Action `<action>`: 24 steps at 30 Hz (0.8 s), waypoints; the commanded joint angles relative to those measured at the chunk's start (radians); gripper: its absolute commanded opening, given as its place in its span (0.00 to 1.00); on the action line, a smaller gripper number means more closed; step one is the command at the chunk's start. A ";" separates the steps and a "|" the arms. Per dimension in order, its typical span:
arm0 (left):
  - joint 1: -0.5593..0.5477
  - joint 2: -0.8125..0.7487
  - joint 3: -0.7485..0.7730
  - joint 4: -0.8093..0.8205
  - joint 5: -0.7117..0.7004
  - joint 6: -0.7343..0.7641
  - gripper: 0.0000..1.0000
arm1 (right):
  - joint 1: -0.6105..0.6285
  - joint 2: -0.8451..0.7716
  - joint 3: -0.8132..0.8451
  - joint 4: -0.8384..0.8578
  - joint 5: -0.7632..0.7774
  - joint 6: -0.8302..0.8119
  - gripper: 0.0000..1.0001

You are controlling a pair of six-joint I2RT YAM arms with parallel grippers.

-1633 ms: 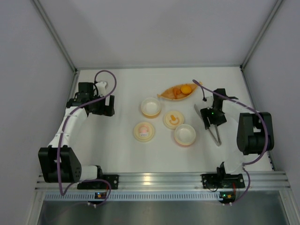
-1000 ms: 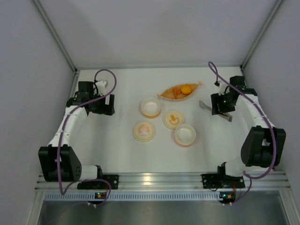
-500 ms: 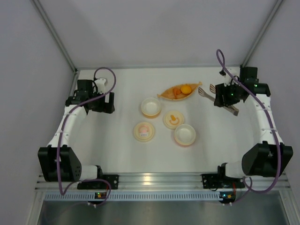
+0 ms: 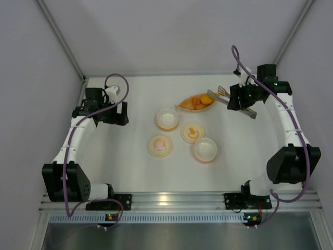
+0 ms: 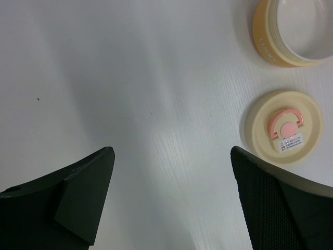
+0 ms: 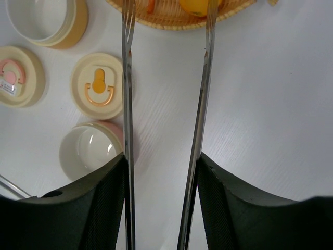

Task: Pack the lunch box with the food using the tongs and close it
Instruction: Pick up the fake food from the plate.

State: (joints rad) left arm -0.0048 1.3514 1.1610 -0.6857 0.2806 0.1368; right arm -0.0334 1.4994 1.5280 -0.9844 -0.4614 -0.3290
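Leftward goes the right gripper [image 4: 237, 100] since half a second ago, carrying the tongs [image 4: 231, 102] from beside the leaf-shaped dish [image 4: 183, 105] until their tips sit at its right end. The left arm has not budged in that time.

From the right wrist, the gripper [image 6: 162, 156] is clamped on the tongs [image 6: 128, 104], one black finger [image 6: 99, 208] pressing each silver arm from the outside. The two arms run up the view still spread apart. One tip lies beside a darker orange bit [image 6: 151, 5] and the other over the yellow-orange lump [image 6: 195, 6]. Whether either tip touches food cannot be told. All the food sits in the woven dish [image 6: 171, 21], at the far side of the white table [image 4: 130, 166].

Near the middle of the table are an open orange tub [image 4: 167, 119] and an open pink tub [image 4: 205, 149]. An orange-handled lid [image 4: 192, 132] lies flat between them, and a pink-handled lid [image 4: 159, 145] lies flat to the left of the pink tub.

Over on the left, the left gripper [image 4: 115, 119] hangs above bare table with its fingers spread wide [image 5: 171, 151] and nothing between them. The pink-handled lid [image 5: 283, 133] and the orange tub [image 5: 291, 31] show off to one side in its wrist view.
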 commanded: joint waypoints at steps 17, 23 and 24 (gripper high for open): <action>-0.001 0.029 0.049 -0.008 0.035 -0.016 0.98 | 0.164 0.113 0.073 0.115 0.135 0.016 0.46; -0.001 0.032 0.057 -0.008 0.032 -0.014 0.98 | 0.216 0.137 0.063 0.135 0.232 -0.056 0.41; -0.001 0.032 0.057 -0.009 0.032 -0.014 0.98 | 0.228 0.143 0.058 0.142 0.248 -0.064 0.41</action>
State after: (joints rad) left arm -0.0048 1.3861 1.1778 -0.7044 0.2985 0.1299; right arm 0.1593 1.6306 1.5589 -0.9291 -0.2806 -0.3466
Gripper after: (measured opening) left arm 0.982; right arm 0.414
